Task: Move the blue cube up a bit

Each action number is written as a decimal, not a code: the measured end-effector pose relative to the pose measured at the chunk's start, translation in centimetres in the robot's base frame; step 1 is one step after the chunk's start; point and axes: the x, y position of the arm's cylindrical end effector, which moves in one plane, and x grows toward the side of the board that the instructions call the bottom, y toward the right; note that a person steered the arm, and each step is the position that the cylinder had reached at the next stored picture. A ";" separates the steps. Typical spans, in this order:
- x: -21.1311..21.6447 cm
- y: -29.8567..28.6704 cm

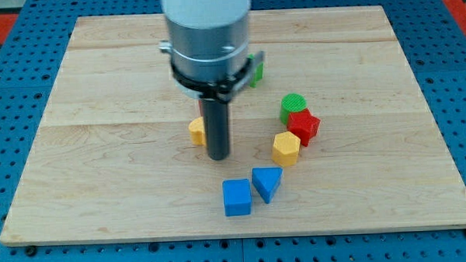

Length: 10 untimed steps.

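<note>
The blue cube lies on the wooden board near the view's bottom centre. A blue triangular block touches its upper right side. My tip is the lower end of the dark rod, above and slightly left of the blue cube, with a small gap between them. A yellow block sits just left of the rod, partly hidden by it.
A yellow hexagonal block, a red star-like block and a green cylinder cluster to the right of the rod. A green block shows partly behind the arm's body near the top.
</note>
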 end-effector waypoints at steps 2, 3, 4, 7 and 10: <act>12.0 -6.0; 12.0 -5.7; 12.0 -5.7; 12.0 -0.1; 11.1 4.0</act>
